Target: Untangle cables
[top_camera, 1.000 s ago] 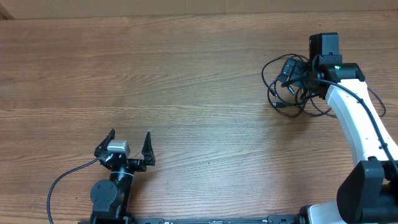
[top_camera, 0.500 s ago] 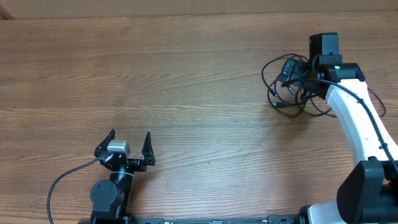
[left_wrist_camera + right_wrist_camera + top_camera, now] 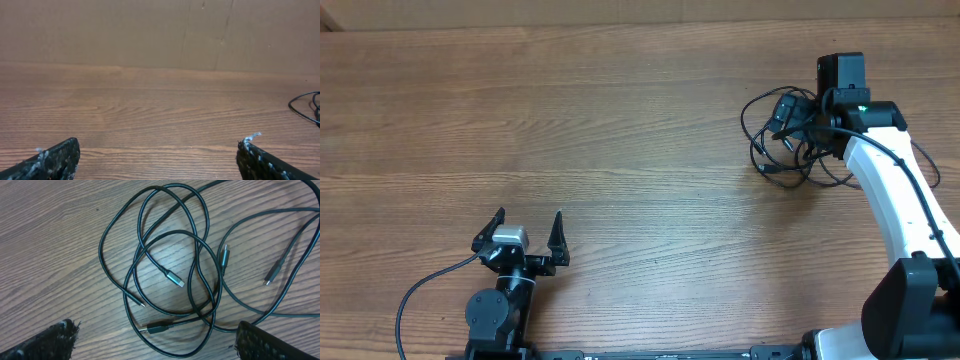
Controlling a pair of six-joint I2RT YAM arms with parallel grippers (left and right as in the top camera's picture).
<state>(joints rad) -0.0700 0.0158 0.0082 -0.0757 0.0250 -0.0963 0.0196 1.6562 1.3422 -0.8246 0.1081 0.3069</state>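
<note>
The cables (image 3: pixel 775 170) lie in a tangled bunch of thin black loops on the wooden table (image 3: pixel 620 120) at the far right. My right gripper (image 3: pixel 788 126) hovers over them, open. In the right wrist view the loops and several small plugs, one of them (image 3: pixel 159 328) near the bottom, spread between and beyond my right gripper (image 3: pixel 157 336), whose fingers (image 3: pixel 50 342) touch nothing. My left gripper (image 3: pixel 529 216) stands open near the front left, far from the bunch. From the left wrist, my left gripper (image 3: pixel 157 152) has only bare wood between its fingers, and one cable loop (image 3: pixel 300 111) shows at the right edge.
A brown cardboard wall (image 3: pixel 150 30) stands along the table's far edge. The white right arm (image 3: pixel 900 200) reaches from the front right corner. A thicker black wire (image 3: pixel 420 290) trails from the left arm's wrist.
</note>
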